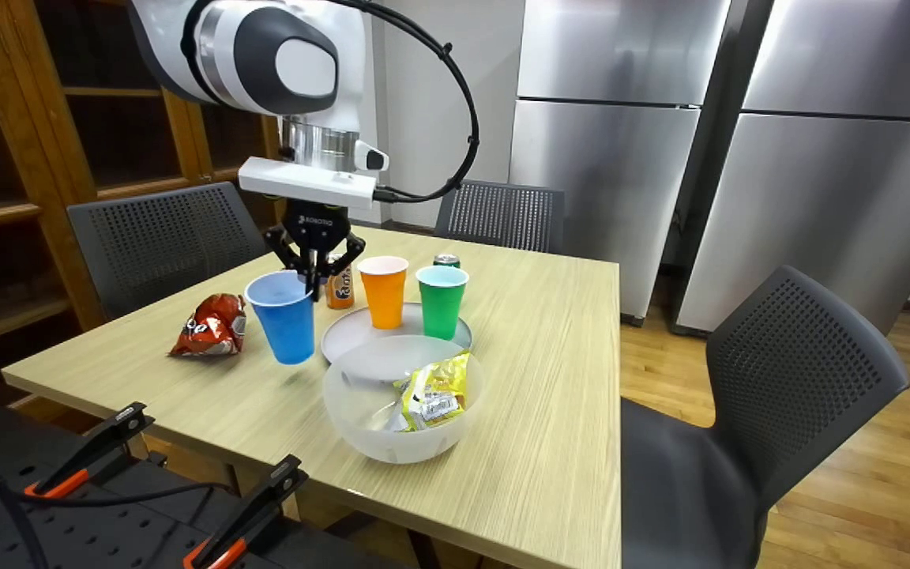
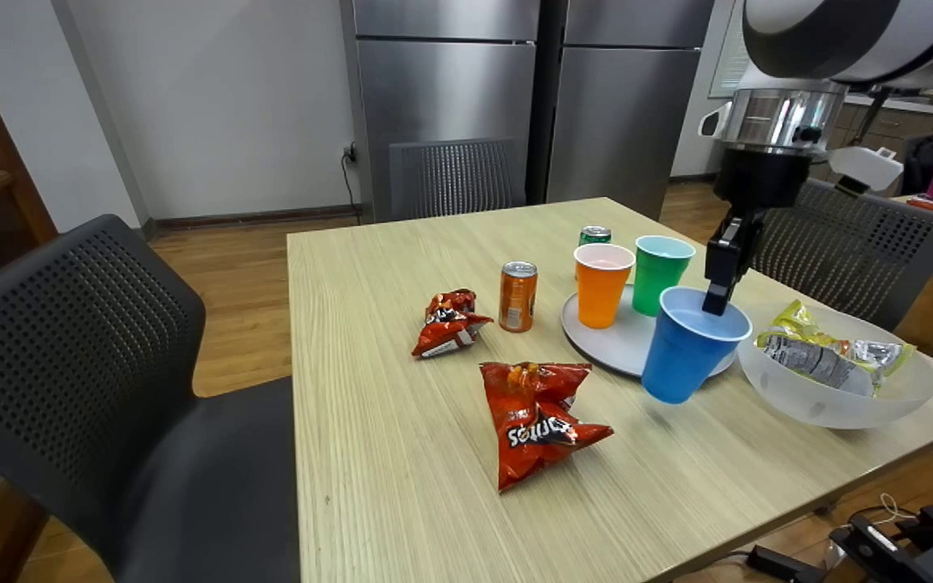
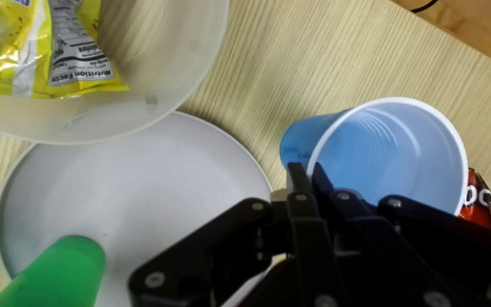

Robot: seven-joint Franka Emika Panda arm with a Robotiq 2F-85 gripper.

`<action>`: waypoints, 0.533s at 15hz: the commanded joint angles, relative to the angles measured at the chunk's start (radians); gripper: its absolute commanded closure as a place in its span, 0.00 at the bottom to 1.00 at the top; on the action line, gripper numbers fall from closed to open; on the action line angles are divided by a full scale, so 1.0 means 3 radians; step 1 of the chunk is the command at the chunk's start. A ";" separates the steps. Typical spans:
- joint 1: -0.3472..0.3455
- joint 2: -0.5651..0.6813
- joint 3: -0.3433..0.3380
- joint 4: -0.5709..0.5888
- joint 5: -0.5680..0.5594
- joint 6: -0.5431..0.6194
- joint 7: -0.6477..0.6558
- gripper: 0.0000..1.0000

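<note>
Blue cup [image 1: 281, 324], pinched at one side of its rim by the gripper [image 1: 313, 289] and held above the table [image 1: 550, 379].
In an exterior view, the cup hangs tilted near a frosted bowl [image 1: 401, 447] that contains yellow packaging [image 1: 435, 391]. In an exterior view, a grey plate [image 2: 624, 342] bears an orange cup [image 2: 600, 291] and a green cup [image 2: 657, 279], both upright. In the wrist view, one finger [image 3: 323, 178] lies inside the blue cup's mouth, one outside; such a hold probably wants slow motion and a firm, uncrushing pinch.
</note>
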 commanded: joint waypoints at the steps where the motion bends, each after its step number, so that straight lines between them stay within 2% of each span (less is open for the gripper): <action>1: -0.0081 -0.0229 -0.0016 -0.0027 0.0284 -0.0121 -0.0430 0.99; 8: -0.0134 -0.0144 -0.0200 0.0221 0.0644 -0.0240 -0.0876 0.99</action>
